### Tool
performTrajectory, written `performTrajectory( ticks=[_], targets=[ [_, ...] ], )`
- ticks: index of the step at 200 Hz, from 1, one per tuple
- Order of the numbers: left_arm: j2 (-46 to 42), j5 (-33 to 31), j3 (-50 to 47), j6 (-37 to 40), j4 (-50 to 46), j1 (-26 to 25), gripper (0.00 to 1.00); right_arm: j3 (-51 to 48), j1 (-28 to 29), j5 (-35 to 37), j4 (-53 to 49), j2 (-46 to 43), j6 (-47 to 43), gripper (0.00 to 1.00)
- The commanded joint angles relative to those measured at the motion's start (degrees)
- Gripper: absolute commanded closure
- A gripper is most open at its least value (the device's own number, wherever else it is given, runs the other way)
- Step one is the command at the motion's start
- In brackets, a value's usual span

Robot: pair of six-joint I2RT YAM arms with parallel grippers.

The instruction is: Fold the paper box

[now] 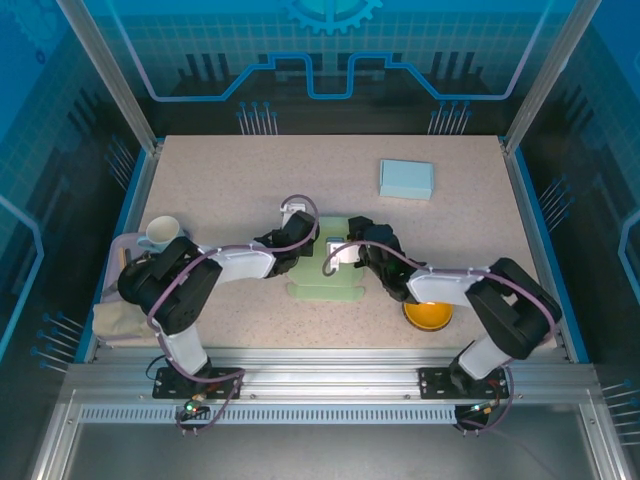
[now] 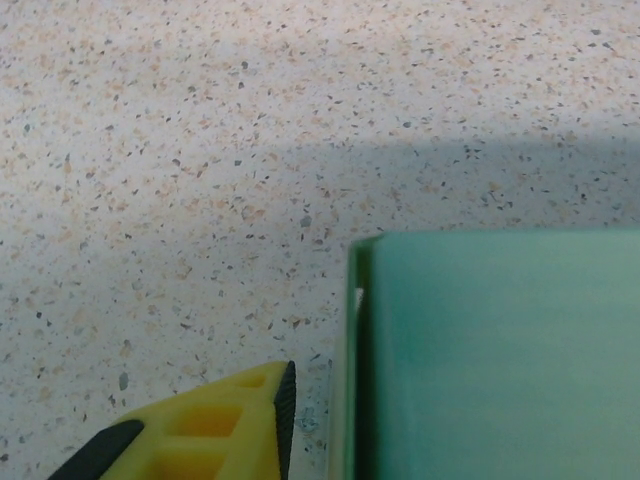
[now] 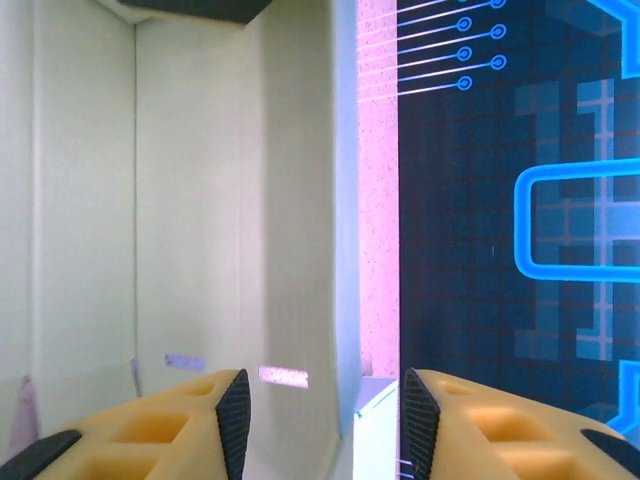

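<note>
Yellow ribbed fingers [image 3: 190, 425] of the right gripper [image 3: 325, 415] stand apart astride an upright wall of the pale green paper box [image 3: 200, 200], jaws not closed on it. One yellow finger [image 2: 215, 425] of the left gripper [image 1: 300, 235] sits beside the box's outer wall; whether those jaws grip cannot be told. From above, the box lies mid-tabletop [image 1: 230, 180] between both arms, with an orange bowl [image 1: 430, 317] under the right arm, a light blue closed box [image 1: 406, 179] beyond and a white cup [image 1: 160, 232] far left.

My yellow finger [image 2: 200, 432] rests just beside the green paper box [image 2: 500, 360] on the speckled desk [image 2: 200, 150].
</note>
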Motion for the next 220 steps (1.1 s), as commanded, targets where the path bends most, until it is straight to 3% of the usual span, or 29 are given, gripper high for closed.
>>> performTrajectory(
  ticks=[1,42,72,119,140,162,196,220],
  targets=[
    [0.98,-2.2,1.89,-0.59,-1.25,0.32,0.76,0.91,0.58,-3.29,-9.16,-6.36,8.43,0.53],
    [0.68,-2.38,1.42,-1.16,-1.48,0.3,0.77,3.93,-0.24,-6.14,-22.49,-18.58,23.51,0.5],
    [-0.29,-1.88,0.21,-1.84,-1.28,0.38,0.77,10.99,-2.05,-3.62,-34.48,-23.86,46.46,0.49],
    [-2.03,-0.44,-2.53,-2.24,0.18,0.34,0.77,23.32,-9.17,-5.75,-54.84,-20.23,76.91,0.49],
    [-2.86,0.59,-4.54,-2.35,2.18,0.31,0.78,27.51,-11.04,-11.3,-59.98,-14.78,87.77,0.49],
    [-3.41,1.15,-5.85,-2.39,3.45,0.3,0.77,31.88,-11.06,-16.9,-62.92,-8.15,93.27,0.49],
    [-3.25,0.18,-6.76,-2.68,4.31,0.09,0.78,32.26,-10.75,-21.65,-57.77,-3.12,99.53,0.48],
    [-3.14,-1.21,-7.56,-3.21,4.88,-0.37,0.86,33.49,-10.69,-23.69,-56.6,0.92,100.25,0.48]
  ],
)
